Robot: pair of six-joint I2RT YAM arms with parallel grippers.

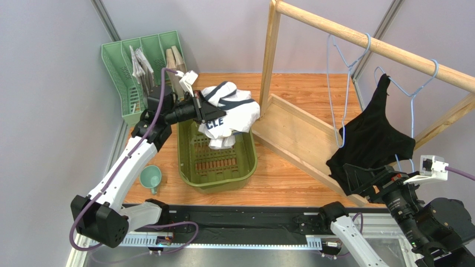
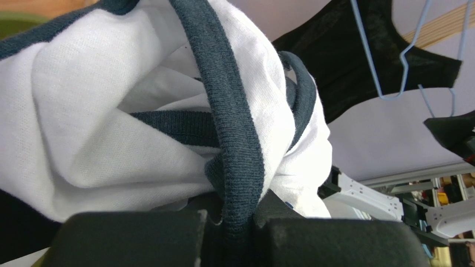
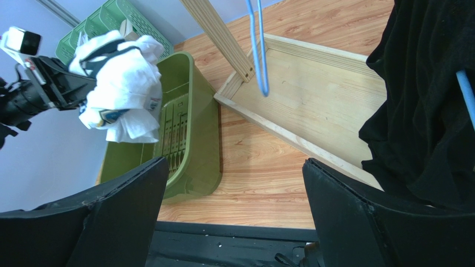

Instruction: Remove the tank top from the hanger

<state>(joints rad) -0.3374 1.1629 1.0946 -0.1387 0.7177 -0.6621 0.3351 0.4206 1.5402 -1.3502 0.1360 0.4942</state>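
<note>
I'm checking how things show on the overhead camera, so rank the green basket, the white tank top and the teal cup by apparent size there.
1. green basket.
2. white tank top, close behind; held nearer the camera, so unsure.
3. teal cup, clearly smallest.

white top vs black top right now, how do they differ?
Colour: the white tank top has navy trim and print; the black tank top is plain.
Pose: the white one is bunched up; the black one drapes long.
Support: the white one is clamped in the left hand above the green basket; the black one hangs from a blue hanger on the wooden rail, with the open right hand beside it.
Both are sleeveless.
</note>
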